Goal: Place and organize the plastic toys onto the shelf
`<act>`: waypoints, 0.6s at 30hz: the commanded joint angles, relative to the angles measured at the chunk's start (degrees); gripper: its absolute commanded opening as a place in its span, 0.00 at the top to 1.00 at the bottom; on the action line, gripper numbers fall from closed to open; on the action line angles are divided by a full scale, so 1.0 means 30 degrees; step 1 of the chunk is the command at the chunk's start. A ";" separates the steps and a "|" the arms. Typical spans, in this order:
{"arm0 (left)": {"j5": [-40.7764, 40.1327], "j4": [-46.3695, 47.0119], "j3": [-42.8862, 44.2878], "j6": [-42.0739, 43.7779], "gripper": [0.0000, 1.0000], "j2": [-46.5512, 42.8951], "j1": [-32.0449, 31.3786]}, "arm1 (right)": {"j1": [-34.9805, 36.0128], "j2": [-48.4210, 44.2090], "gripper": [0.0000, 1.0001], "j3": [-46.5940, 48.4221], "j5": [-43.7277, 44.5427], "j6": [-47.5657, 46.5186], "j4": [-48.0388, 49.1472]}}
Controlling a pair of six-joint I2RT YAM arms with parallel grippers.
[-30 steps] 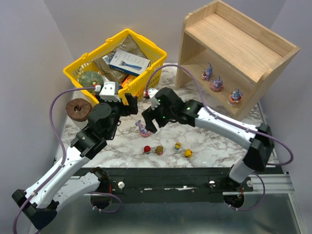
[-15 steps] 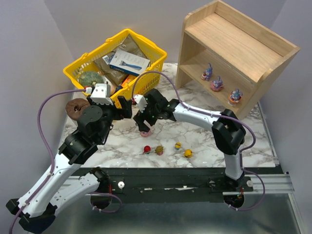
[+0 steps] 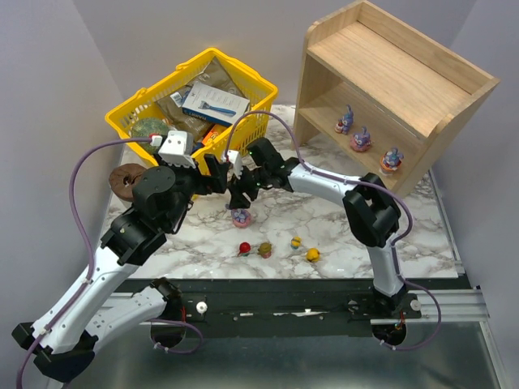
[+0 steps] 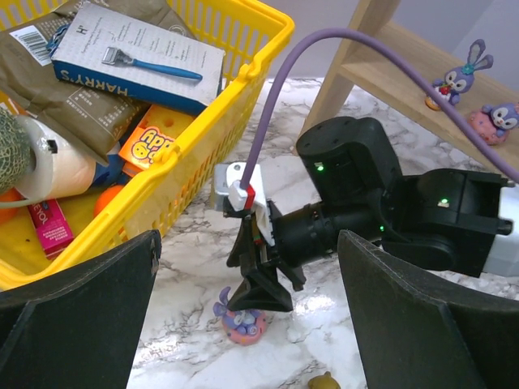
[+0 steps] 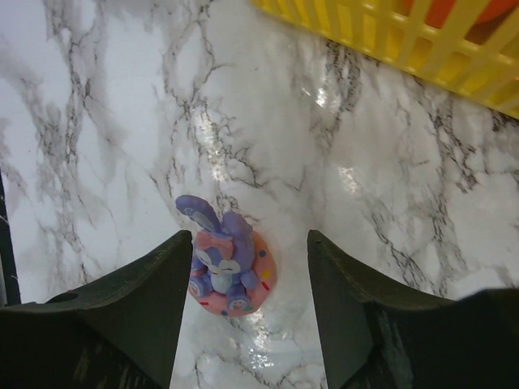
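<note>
A purple-pink long-eared toy (image 3: 241,218) stands on the marble table. My right gripper (image 3: 241,200) is open and low over it. In the right wrist view the toy (image 5: 228,266) sits between the fingers, close to the left finger (image 5: 154,308) and apart from the right one. My left gripper (image 3: 214,176) is open and empty, just left of the right gripper, facing it. It sees the toy (image 4: 241,318) under the right gripper (image 4: 263,293). Three purple toys (image 3: 360,139) stand on the wooden shelf's (image 3: 389,73) lower tier. Red (image 3: 244,248), olive-brown (image 3: 264,250) and two yellow (image 3: 313,255) toys lie near the front.
A yellow basket (image 3: 142,104) of groceries stands at the back left, close behind both grippers. A brown round object (image 3: 130,180) lies left of the left arm. The right arm's purple cable (image 3: 280,121) arcs over the table.
My right gripper moved left and came down over the purple-pink toy, its elbow folding up. My left gripper shifted slightly and stays open beside it.
</note>
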 commanded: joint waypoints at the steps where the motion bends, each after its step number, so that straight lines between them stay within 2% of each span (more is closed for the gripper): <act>1: 0.0881 0.0249 0.0704 0.0432 0.02 0.0061 0.0132 | 0.0127 0.0849 0.34 0.0580 -0.2545 -0.0008 0.1112; 5: 0.1086 0.0221 0.0850 0.0520 0.02 0.0295 0.0103 | 0.0156 0.1465 0.37 0.0727 -0.2428 0.0314 0.1376; 9: 0.1292 0.0103 0.0968 0.0608 0.02 0.0472 0.0103 | 0.0156 0.2109 0.52 0.1078 -0.1728 0.1162 0.1522; 14: 0.1321 0.0016 0.1026 0.0725 0.01 0.0530 0.0132 | 0.0156 0.2346 0.59 0.0641 -0.1344 0.1955 0.2078; 17: 0.1322 -0.0043 0.1026 0.0755 0.01 0.0472 0.0162 | 0.0156 0.1879 0.86 -0.0060 -0.0964 0.2511 0.2752; 18: 0.1322 -0.0014 0.0997 0.0755 0.01 0.0472 0.0162 | 0.0156 0.1673 0.99 -0.0296 -0.0470 0.2715 0.2957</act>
